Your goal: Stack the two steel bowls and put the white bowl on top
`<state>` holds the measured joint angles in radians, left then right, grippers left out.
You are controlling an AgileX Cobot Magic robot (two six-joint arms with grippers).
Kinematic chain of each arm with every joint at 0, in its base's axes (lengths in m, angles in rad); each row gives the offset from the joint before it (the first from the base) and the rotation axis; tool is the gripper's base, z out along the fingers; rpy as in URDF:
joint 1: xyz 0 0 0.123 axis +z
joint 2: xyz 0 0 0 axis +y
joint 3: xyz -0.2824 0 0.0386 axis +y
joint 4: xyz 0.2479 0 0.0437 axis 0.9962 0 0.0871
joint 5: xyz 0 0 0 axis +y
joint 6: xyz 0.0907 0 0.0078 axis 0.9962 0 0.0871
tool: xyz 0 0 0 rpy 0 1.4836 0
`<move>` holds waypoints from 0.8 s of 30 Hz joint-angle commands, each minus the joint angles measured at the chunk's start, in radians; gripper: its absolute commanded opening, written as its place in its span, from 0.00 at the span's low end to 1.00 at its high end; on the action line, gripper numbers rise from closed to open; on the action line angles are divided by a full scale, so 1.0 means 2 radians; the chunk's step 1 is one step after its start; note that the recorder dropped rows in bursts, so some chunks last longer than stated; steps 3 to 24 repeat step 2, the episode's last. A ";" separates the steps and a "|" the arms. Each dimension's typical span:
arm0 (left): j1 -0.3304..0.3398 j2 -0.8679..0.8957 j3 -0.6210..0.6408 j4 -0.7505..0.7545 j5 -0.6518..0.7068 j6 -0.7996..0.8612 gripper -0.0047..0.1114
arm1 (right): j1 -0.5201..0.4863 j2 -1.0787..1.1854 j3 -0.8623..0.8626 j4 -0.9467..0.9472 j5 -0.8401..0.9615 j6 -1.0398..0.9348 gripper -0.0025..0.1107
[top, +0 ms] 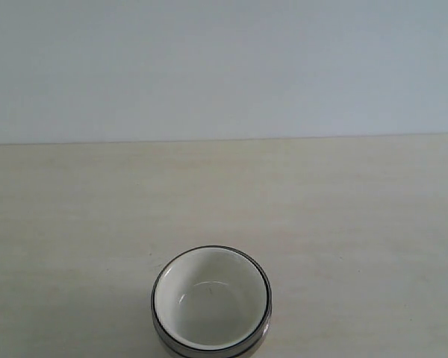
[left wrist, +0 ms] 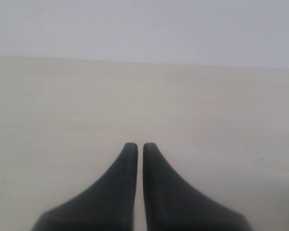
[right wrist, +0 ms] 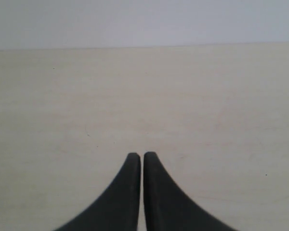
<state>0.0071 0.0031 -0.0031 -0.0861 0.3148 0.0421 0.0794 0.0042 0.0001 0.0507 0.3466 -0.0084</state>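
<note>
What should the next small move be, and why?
Probably none; the stack looks done. The white bowl sits nested in the steel bowl, though a second steel one cannot be confirmed, and the left pincer and right pincer are shut, empty.

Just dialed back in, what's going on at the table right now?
Nothing is being handled at the moment. The white bowl sits nested inside a steel bowl on the table, at the near edge of the exterior view. It cannot be told whether a second steel bowl is stacked underneath. Neither arm appears in that view. The left gripper and right gripper are both shut and empty, each over bare tabletop.
</note>
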 commanded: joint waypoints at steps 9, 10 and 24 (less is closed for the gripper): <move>-0.002 -0.002 0.002 0.000 -0.004 -0.002 0.07 | 0.001 -0.002 0.000 -0.003 -0.002 0.001 0.02; -0.002 -0.002 0.002 0.000 -0.004 -0.002 0.07 | 0.001 -0.002 0.000 -0.003 -0.002 0.001 0.02; -0.002 -0.002 0.002 0.000 -0.004 -0.002 0.07 | 0.001 -0.002 0.000 -0.003 -0.002 0.001 0.02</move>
